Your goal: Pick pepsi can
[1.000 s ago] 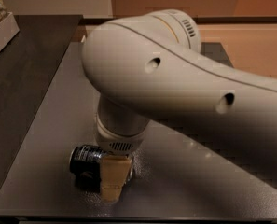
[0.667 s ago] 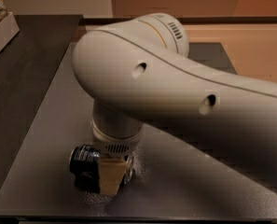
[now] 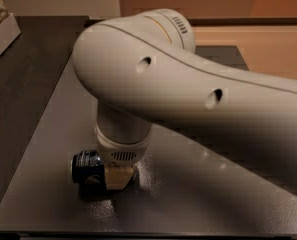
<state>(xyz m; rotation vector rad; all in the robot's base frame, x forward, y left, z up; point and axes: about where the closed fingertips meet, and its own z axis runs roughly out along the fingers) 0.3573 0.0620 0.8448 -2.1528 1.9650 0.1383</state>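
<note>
The pepsi can (image 3: 86, 166), dark blue with a silver end, lies on its side at the front left of the grey table (image 3: 198, 194). My gripper (image 3: 117, 177) reaches straight down from the white wrist (image 3: 120, 144) and is closing on the can's right part. One tan finger (image 3: 120, 176) shows against the can; the other is hidden behind it. The can rests on the table, with a dark shadow under it. The large white arm (image 3: 188, 84) covers much of the table's middle and right.
A pale box or shelf (image 3: 0, 26) stands at the far left on the dark counter (image 3: 23, 84). The table's front edge (image 3: 138, 232) runs just below the can. An orange-tan wall (image 3: 228, 4) lies behind.
The arm's elbow has swung left and toward the camera. The gripper has come down a little, and the can is still on the table.
</note>
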